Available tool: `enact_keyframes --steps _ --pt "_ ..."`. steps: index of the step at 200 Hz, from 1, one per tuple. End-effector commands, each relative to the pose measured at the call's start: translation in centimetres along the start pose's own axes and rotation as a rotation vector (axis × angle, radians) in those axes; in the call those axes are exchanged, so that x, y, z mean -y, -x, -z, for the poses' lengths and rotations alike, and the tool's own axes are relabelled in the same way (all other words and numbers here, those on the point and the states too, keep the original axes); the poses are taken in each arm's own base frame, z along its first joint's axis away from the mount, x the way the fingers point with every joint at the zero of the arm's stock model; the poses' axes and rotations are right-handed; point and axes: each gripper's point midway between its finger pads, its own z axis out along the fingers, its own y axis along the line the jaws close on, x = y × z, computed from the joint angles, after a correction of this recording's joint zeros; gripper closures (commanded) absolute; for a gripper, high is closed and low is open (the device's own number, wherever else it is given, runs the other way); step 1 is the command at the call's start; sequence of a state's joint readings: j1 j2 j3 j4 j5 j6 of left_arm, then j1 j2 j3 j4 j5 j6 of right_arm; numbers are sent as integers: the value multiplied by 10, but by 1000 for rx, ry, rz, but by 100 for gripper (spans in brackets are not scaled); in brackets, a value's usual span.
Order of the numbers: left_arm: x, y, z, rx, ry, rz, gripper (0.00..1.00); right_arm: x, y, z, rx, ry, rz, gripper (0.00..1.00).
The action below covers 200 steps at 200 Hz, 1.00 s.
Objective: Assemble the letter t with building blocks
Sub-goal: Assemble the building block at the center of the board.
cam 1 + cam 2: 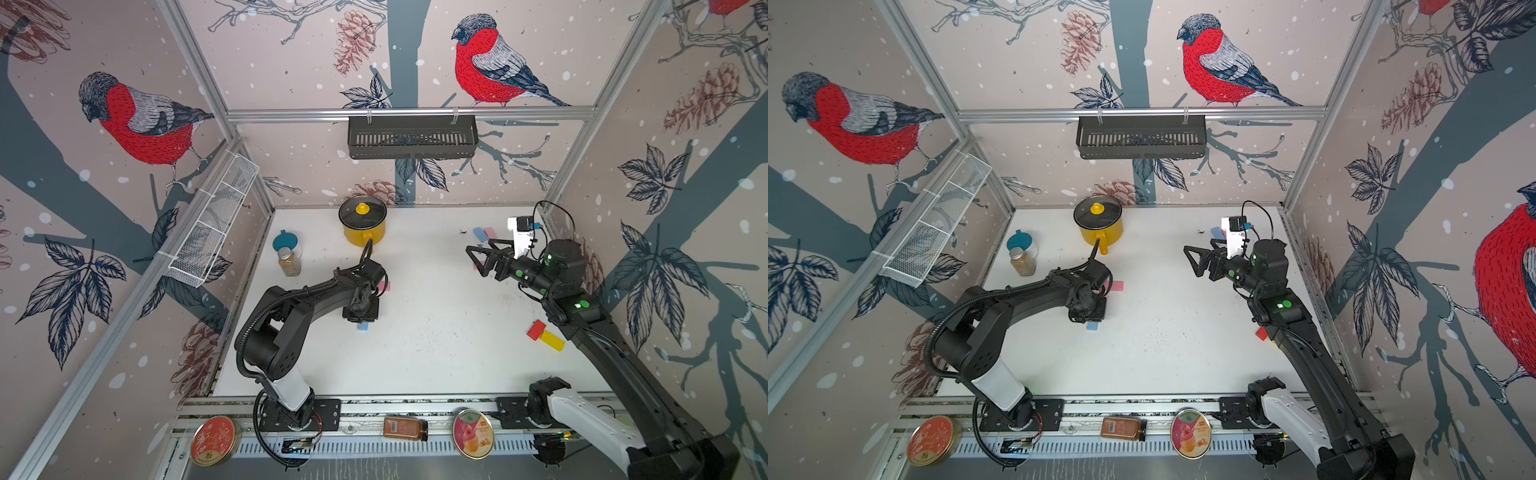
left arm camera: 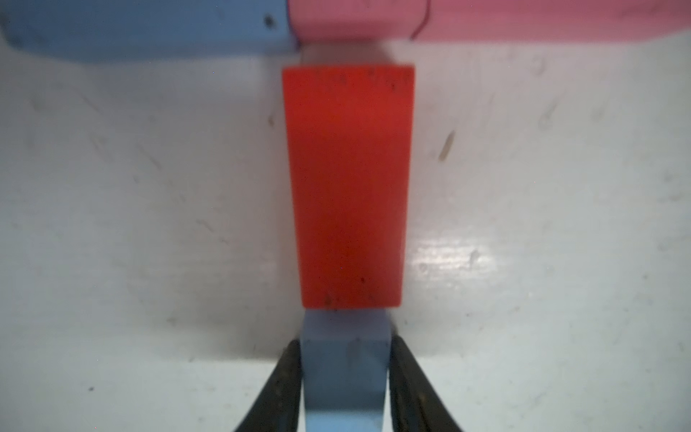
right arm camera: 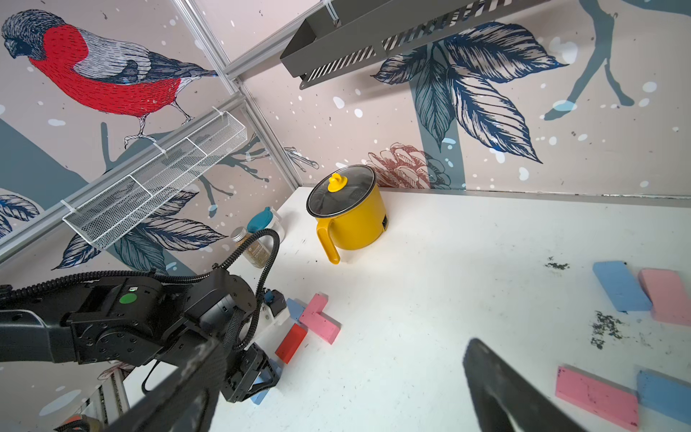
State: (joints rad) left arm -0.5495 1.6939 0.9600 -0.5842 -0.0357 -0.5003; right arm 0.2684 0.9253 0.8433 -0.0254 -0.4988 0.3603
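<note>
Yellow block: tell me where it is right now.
In a top view the yellow block lies flat on the right side of the white table, right beside a red block and close against the right arm.

Matte red block [image 2: 347, 187]; scuffed, faintly glossy white counter [image 2: 523, 224]; glossy yellow pot [image 3: 359, 224] with glass lid [image 3: 357, 192]; white wire-mesh basket [image 3: 149, 183].

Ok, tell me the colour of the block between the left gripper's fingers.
Light blue. The block shows best in the left wrist view.
</note>
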Motion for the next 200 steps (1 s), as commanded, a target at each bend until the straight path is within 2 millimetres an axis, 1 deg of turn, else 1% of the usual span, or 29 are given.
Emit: enact_keyframes --steps 1,18,48,92,121,138,161,173,184,189,200 --pt "6 6 -4 25 -36 7 58 -1 1 0 6 1 18 0" --pt "6 5 -1 32 -43 11 53 -1 0 -1 4 3 17 0" --pt "6 3 3 35 -50 11 53 -2 0 0 4 4 19 1" --pt "6 0 22 62 -65 15 50 -1 0 -1 2 2 20 0" --pt "-3 -4 39 96 -39 29 45 -1 -1 -2 -1 4 17 0" --pt "-11 -8 48 110 -11 38 42 -1 0 -2 0 5 16 0" --pt "-18 -18 57 128 -2 52 41 -2 1 -1 1 5 17 0" --pt "-21 -26 60 131 10 52 43 -2 1 -1 0 6 17 0" --pt "-22 -33 62 133 14 50 49 -2 1 -2 0 6 15 0" --pt "-21 -37 63 132 11 47 53 -3 1 -1 0 8 16 0" --pt "-17 -45 65 135 0 37 66 -2 1 -2 0 7 15 0"
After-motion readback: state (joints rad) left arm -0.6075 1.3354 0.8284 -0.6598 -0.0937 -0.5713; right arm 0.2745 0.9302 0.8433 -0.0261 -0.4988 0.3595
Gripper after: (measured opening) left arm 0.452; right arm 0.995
